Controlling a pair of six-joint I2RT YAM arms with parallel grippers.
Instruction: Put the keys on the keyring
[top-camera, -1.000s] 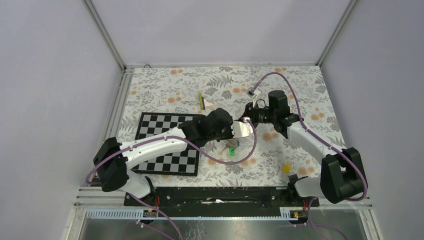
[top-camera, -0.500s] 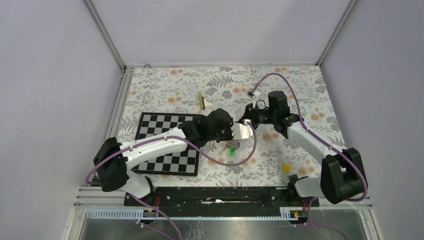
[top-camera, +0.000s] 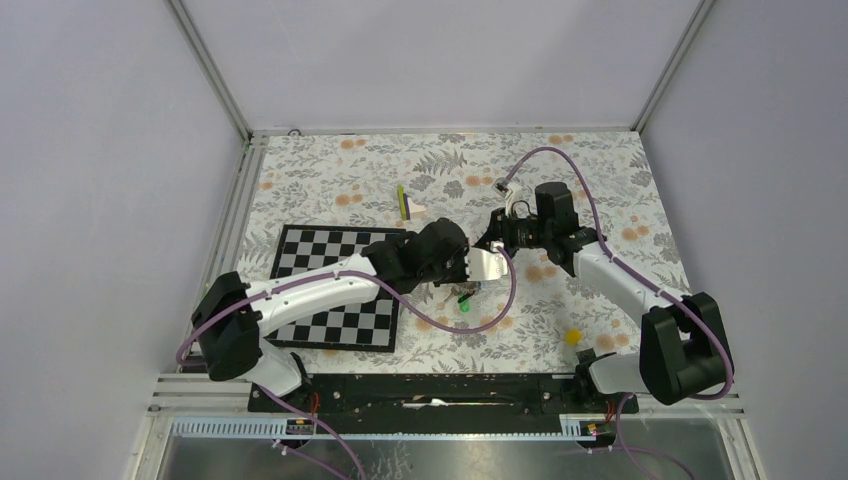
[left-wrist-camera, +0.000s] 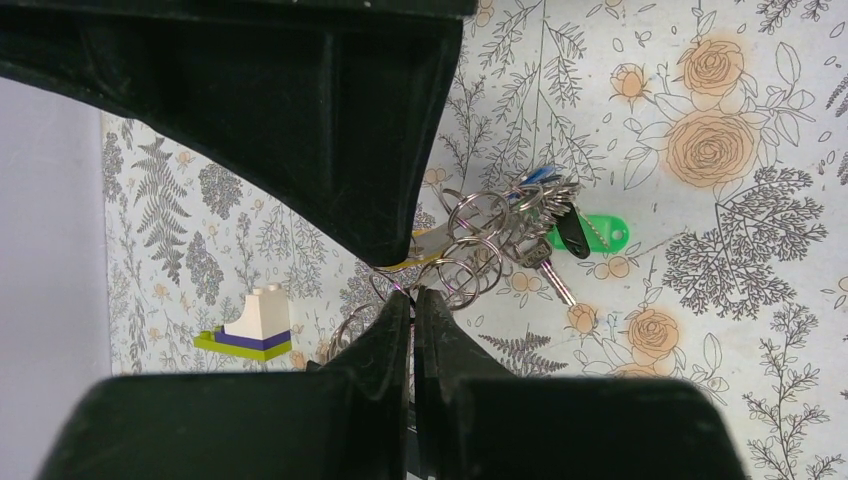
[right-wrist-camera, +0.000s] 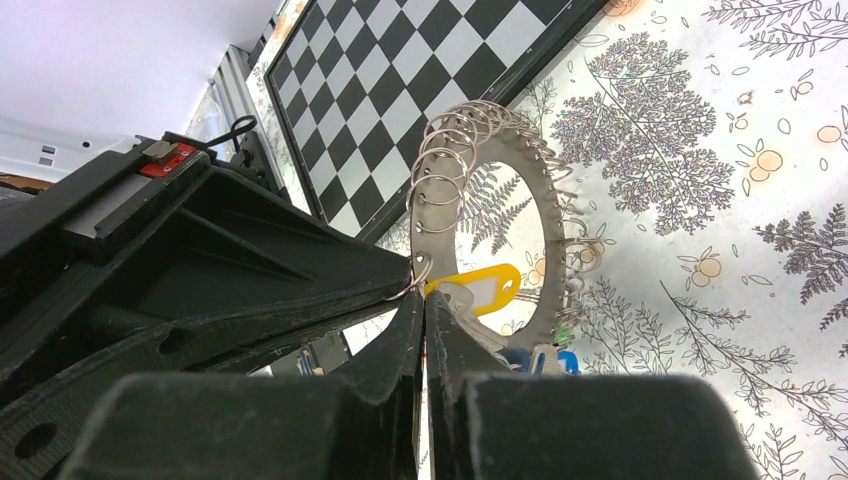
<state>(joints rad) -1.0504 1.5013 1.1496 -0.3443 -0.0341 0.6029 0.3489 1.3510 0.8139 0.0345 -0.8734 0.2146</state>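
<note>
The keyring (right-wrist-camera: 480, 215) is a jagged grey metal loop strung with several small split rings, held up between both grippers; in the top view it is mostly hidden by the grippers. My left gripper (top-camera: 470, 264) is shut on its edge, fingertips together (left-wrist-camera: 412, 296). My right gripper (top-camera: 496, 238) is shut (right-wrist-camera: 420, 298) at the loop's lower rim on the small ring of the yellow-tagged key (right-wrist-camera: 478, 292). A green tag (left-wrist-camera: 590, 232), a black-headed key (left-wrist-camera: 572, 236) and a blue key (left-wrist-camera: 536, 178) hang in a bunch from the loop, also visible in the top view (top-camera: 463, 299).
A chessboard (top-camera: 335, 290) lies under the left arm. A green, purple and white brick piece (top-camera: 403, 202) sits behind the grippers, also in the left wrist view (left-wrist-camera: 252, 322). A small yellow object (top-camera: 572, 337) lies near the right arm's base.
Both grippers and the keyring have barely moved. Both stay shut.
</note>
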